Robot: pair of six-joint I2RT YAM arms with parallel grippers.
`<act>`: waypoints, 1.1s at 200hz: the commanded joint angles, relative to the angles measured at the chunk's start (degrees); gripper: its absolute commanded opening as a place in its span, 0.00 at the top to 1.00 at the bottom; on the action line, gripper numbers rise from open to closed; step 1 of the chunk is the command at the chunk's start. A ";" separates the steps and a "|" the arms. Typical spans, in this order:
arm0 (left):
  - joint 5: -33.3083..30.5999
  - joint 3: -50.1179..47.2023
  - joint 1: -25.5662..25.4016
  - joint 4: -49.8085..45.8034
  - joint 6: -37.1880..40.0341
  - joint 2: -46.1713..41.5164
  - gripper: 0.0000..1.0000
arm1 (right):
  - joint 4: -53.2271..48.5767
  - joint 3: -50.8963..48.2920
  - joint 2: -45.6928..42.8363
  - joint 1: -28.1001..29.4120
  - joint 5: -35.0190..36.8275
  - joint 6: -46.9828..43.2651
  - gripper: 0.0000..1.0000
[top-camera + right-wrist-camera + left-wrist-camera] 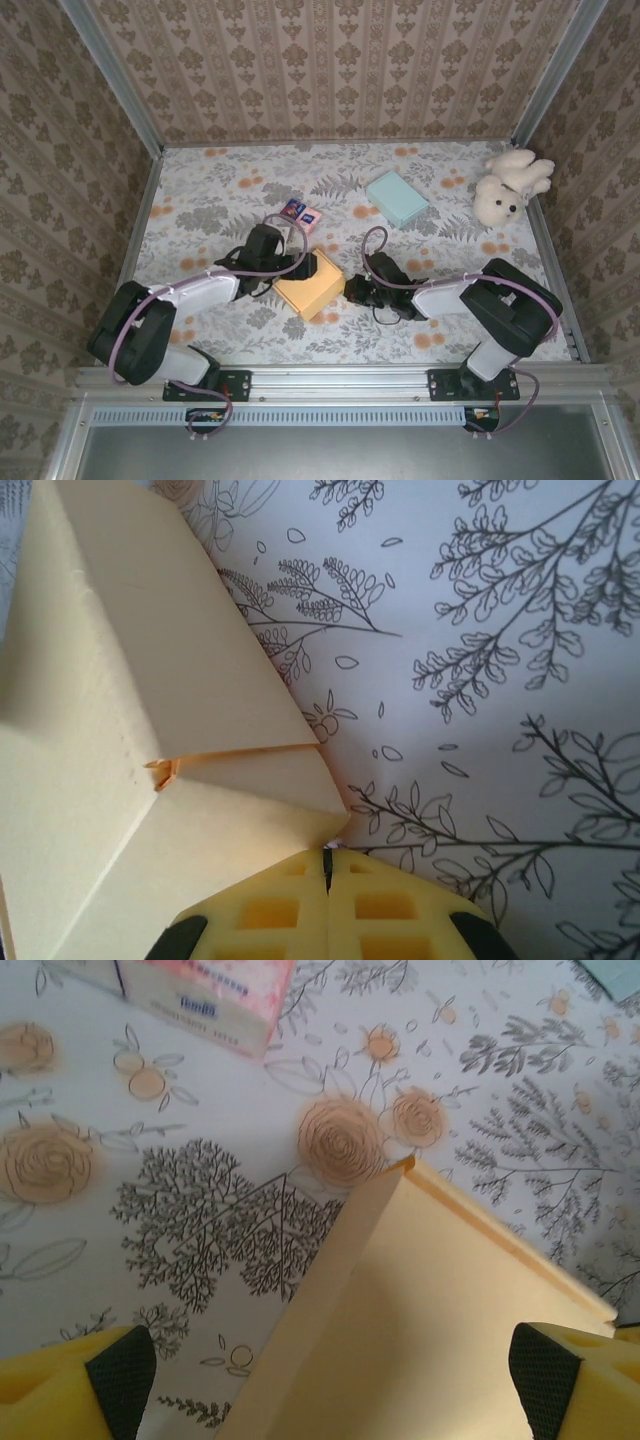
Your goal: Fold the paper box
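Top external view: the paper box [312, 284] is seen near the middle of the counter [200, 205], between the two arms, as a pale yellow-orange card shape set cornerwise. In the left wrist view its smooth matte panel [440, 1330] is seen rising to a sharp corner, with a narrow raised rim along the right edge. In the right wrist view two flat panels [150, 710] are seen meeting at a crease, where a small tear is visible.

The box's lower part is cut off in both wrist views, and its upper left edge is hidden from above by the left end effector [300, 265]. That end effector [330, 1380] is spread wide and released, the box lying between its yellow foam fingers [75, 1385]. The right end effector [352, 290] is clenched, its waffle-textured pads [270, 915] pressed together just at a corner of the box; whether anything is pinched cannot be told.

The counter is covered with a floral printed cloth.
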 commanded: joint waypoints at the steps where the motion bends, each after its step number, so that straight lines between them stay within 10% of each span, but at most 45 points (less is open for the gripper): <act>1: 1.23 -2.13 -1.11 4.26 -3.22 0.68 0.06 | -0.51 0.41 3.72 -1.43 0.78 0.92 1.00; 95: -5.13 -5.61 -11.49 3.36 -9.70 -7.28 0.07 | 2.52 -0.47 7.61 -5.98 -3.16 0.95 1.00; 131: -13.03 -5.42 -10.10 -5.24 -9.92 -13.11 0.04 | 1.01 -1.42 6.66 -8.93 -4.90 -1.00 1.00; 220: -6.88 -0.79 -3.93 -4.21 -9.07 -8.03 0.04 | -5.40 4.27 9.88 -10.36 -5.75 -4.50 1.00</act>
